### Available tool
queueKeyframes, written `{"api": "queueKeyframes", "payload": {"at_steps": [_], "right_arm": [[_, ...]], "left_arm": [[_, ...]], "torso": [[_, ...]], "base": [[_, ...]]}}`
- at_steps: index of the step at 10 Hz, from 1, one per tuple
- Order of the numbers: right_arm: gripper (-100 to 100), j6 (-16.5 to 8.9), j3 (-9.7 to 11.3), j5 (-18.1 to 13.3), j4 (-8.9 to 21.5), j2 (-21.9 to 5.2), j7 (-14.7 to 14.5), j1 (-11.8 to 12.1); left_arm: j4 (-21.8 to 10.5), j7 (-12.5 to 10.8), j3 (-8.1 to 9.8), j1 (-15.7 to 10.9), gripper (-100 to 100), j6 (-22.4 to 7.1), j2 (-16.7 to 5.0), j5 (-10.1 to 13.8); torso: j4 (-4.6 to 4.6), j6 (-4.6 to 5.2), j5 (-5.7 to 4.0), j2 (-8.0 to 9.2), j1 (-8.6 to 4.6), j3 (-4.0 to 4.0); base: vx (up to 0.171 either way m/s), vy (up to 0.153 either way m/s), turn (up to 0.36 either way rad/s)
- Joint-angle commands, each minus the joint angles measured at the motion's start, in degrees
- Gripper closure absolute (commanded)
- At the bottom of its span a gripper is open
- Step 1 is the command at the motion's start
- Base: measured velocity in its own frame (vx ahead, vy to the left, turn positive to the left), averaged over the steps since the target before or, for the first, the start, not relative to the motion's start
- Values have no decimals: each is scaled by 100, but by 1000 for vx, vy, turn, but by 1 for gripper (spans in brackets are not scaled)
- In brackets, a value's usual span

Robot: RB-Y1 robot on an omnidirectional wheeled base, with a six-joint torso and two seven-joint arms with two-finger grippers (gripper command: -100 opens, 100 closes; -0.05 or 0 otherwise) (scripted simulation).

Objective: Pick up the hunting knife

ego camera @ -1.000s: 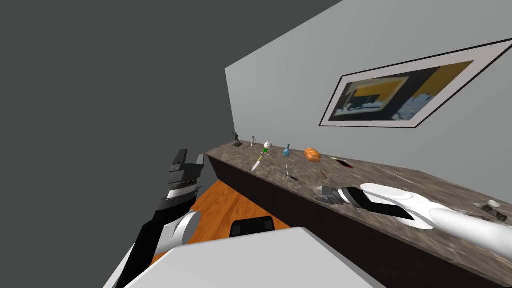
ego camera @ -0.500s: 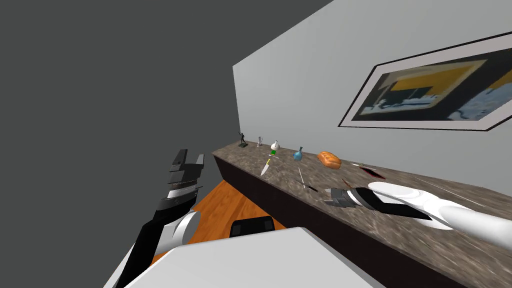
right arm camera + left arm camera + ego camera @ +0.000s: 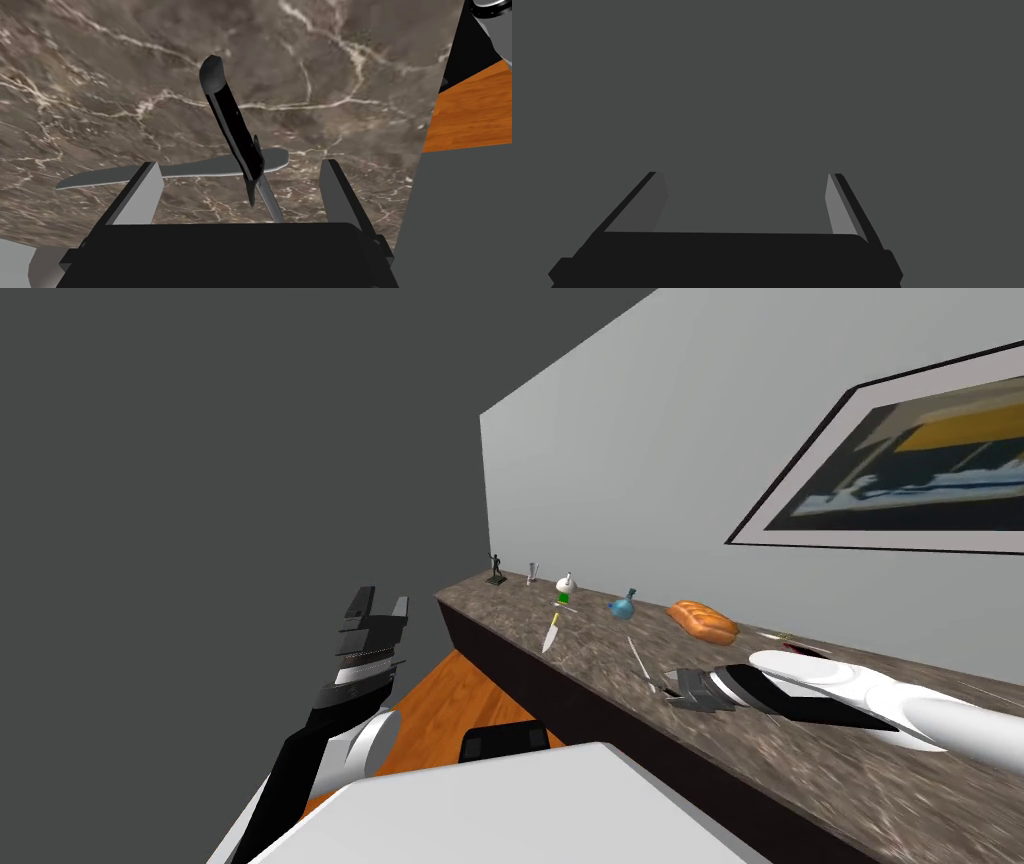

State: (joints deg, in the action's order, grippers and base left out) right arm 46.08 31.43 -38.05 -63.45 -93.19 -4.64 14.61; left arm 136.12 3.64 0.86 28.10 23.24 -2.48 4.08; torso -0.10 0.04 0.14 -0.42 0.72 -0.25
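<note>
The hunting knife (image 3: 231,118) has a black handle, a small guard and a grey blade. It lies on the brown marbled counter (image 3: 100,75). My right gripper (image 3: 241,167) hovers open just over it, with the guard and blade between the two fingers (image 3: 145,192) and neither touching it. In the head view the knife (image 3: 640,660) is a thin sliver right in front of my right gripper (image 3: 672,688). My left gripper (image 3: 375,613) is held up off the counter's end and stands open (image 3: 744,175) with nothing in it.
A flat grey blade-like piece (image 3: 175,172) lies crosswise under the knife. Further along the counter (image 3: 800,758) are a yellow-handled knife (image 3: 551,631), a blue bottle (image 3: 622,606), a bread loaf (image 3: 703,621), a white-and-green bottle (image 3: 565,586) and a small statue (image 3: 496,568). The counter edge drops to an orange floor (image 3: 450,698).
My view has swung along the counter, so its things sit further right. My right gripper has closed in on the knife's handle end. The left arm has not moved.
</note>
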Motion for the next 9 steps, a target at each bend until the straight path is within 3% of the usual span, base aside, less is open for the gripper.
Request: {"api": "queueKeyframes", "payload": {"at_steps": [1,2,3,9], "right_arm": [[-100,0,0,0,0,0,0,0],[0,8,3,-6,6,-1,2,-1],[-100,-39,33,26,169,106,125,-1],[-100,-179,126,119,661,427,496,1]], "left_arm": [[0,0,0,0,0,0,0,0],[0,0,1,-1,0,0,-1,0],[0,0,1,-1,0,0,-1,0],[-1,0,1,-3,0,-1,-1,0]], "torso": [[0,0,0,0,0,0],[6,3,-4,26,-24,14],[11,4,-10,44,-43,26],[26,6,-15,107,-61,63]], "base": [[52,63,7],[11,12,-1],[-74,-18,361],[-146,-24,276]]}}
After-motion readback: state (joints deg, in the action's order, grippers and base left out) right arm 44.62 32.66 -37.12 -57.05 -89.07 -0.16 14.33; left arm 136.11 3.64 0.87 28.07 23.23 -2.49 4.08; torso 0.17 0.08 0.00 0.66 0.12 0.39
